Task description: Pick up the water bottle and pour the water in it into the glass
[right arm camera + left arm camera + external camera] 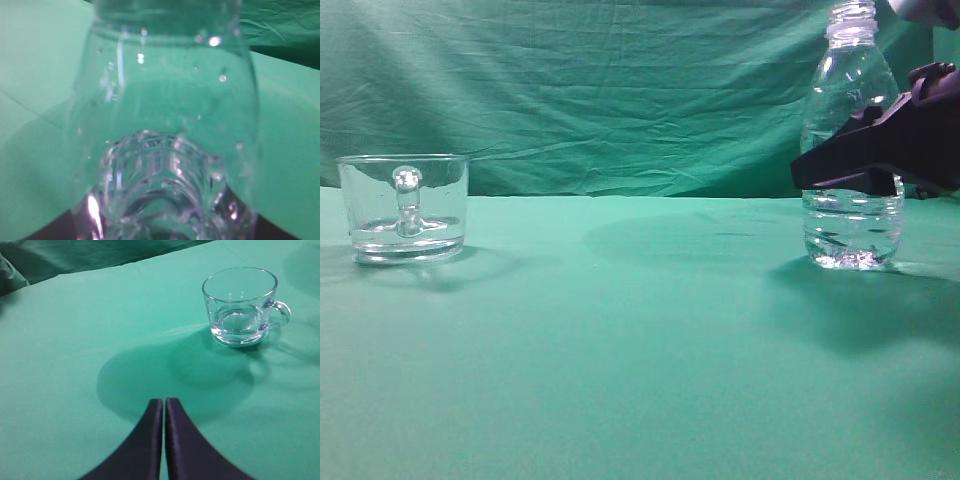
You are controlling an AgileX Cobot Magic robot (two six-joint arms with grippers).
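Note:
The water bottle point(850, 100) stands upright on the green cloth at the right, uncapped, with water point(852, 240) in its ribbed lower part. My right gripper point(825, 170) reaches in from the right at mid height, its dark fingers pressed against the bottle's sides. In the right wrist view the bottle point(165, 125) fills the frame, with the fingers only dark at the bottom corners. The glass point(405, 205) stands at the far left, handle towards the camera. In the left wrist view the glass point(240, 305) is ahead and to the right of my left gripper point(164, 401), which is shut and empty above the cloth.
A green cloth point(640, 350) covers the table and a creased green backdrop point(620, 90) hangs behind it. A wide stretch of cloth lies between the glass and the bottle.

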